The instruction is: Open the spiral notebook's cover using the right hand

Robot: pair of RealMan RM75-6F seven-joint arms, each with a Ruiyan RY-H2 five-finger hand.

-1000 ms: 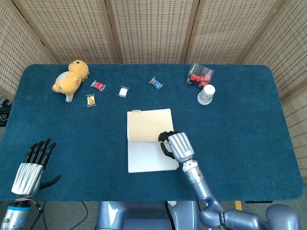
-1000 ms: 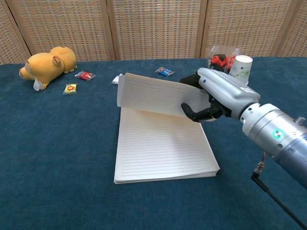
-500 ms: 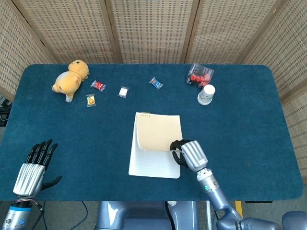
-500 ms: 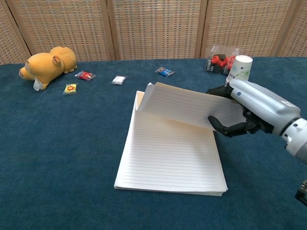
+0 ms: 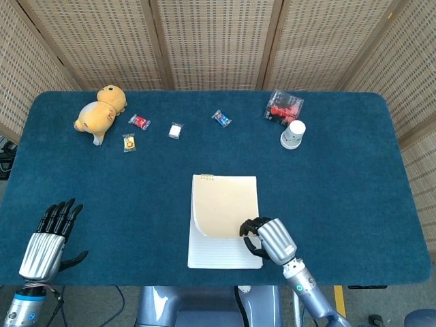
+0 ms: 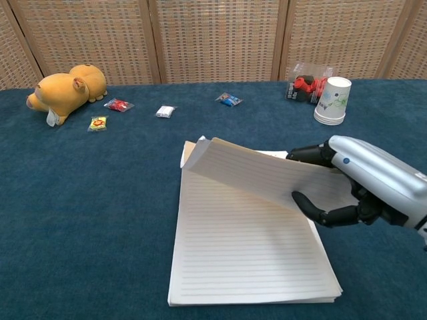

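Notebook [image 6: 247, 267] slid nearer, right hand [image 6: 360, 183] pinching lifted cover [image 6: 260, 173], no legible writing

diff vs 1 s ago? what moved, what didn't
The right hand, still holding the lifted cover, pulled back toward the robot and dragged the notebook along, toward the table's near edge. Left hand, plush toy, cup and candies stayed put.

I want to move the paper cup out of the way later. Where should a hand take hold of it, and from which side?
Take the paper cup around its side wall, near the middle, coming from the front or its right. It stands upside down with its mouth down, and the red packaged item sits close behind on its left, so those sides look cramped. The cup looks like a nested stack, so a light wrap seems safest.
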